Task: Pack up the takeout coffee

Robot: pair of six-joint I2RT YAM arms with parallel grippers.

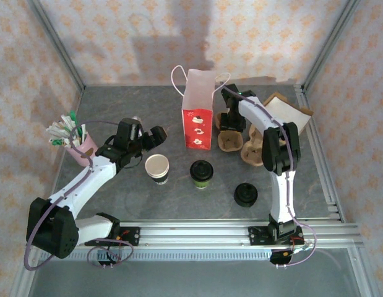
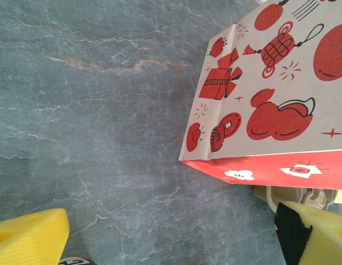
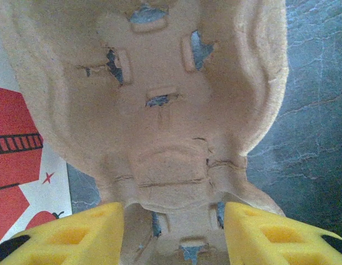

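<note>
While the lidded takeout coffee (image 1: 202,173) stands on the tabletop (image 1: 117,111) just in front of the paper bag (image 1: 197,117), left hand (image 1: 153,137) gapes beside the bag, right hand (image 3: 173,232) with 2 fingers spread, seemingly unclamped, astride the pulp carrier (image 3: 159,110).

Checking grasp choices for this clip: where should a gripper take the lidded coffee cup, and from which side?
On the takeout coffee, probably the round wall under its lid, fingers level, from the near side: it stands upright, open cup left, bag behind.
</note>
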